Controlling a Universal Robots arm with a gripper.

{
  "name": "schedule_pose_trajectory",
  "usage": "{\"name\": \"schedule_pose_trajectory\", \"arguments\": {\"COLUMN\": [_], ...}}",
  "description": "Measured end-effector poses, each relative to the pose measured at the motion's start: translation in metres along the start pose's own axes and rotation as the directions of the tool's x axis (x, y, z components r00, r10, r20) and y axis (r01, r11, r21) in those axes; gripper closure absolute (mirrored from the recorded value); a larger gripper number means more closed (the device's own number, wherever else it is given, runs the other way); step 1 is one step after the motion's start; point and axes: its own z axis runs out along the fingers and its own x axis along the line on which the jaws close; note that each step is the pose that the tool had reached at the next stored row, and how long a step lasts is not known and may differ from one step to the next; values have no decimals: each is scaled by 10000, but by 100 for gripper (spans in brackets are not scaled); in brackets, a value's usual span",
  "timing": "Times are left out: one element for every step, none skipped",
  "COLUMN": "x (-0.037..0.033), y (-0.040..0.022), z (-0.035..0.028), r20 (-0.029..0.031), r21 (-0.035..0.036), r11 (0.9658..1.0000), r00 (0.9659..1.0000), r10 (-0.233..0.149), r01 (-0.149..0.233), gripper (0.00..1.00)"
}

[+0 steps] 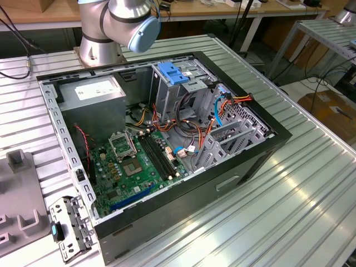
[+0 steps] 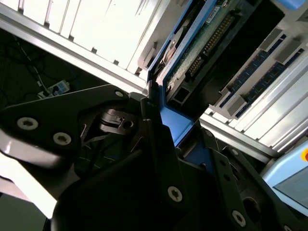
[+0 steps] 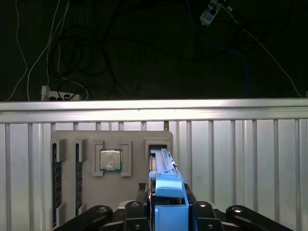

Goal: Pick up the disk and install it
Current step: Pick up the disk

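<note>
— What sits closest to the lens?

— My gripper (image 3: 168,204) (image 2: 175,126), in both wrist views; its black fingers (image 2: 156,139) are closed narrow on the disk (image 3: 163,166) (image 2: 207,33), pressing its blue rail (image 3: 169,190) from both sides.

— Where is the disk?

— Edge-on between the jaws, far end at a slot in the grey tray (image 3: 67,137); a processor (image 3: 110,160) lies just beside that slot; whether the disk is seated there I cannot tell; in the exterior view the arm (image 1: 119,22) stands at the open case's (image 1: 183,208) eleven o'clock.
</note>
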Motion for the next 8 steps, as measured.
{"name": "schedule_pose_trajectory", "arguments": {"x": [0,0,0,0,0,0,0,0], "y": [0,0,0,0,0,1,1,1], "z": [-3,-8,-11,-15,-21,-25,-30,-35], "r20": [0,1,0,0,0,0,0,0], "r21": [1,1,1,0,0,0,0,0], "r11": [10000,10000,10000,10000,10000,10000,10000,10000], "r00": [10000,10000,10000,10000,10000,10000,10000,10000], "r10": [0,0,0,0,0,0,0,0], "r01": [0,0,0,0,0,0,0,0], "gripper": [63,63,63,63,63,63,63,63]}}
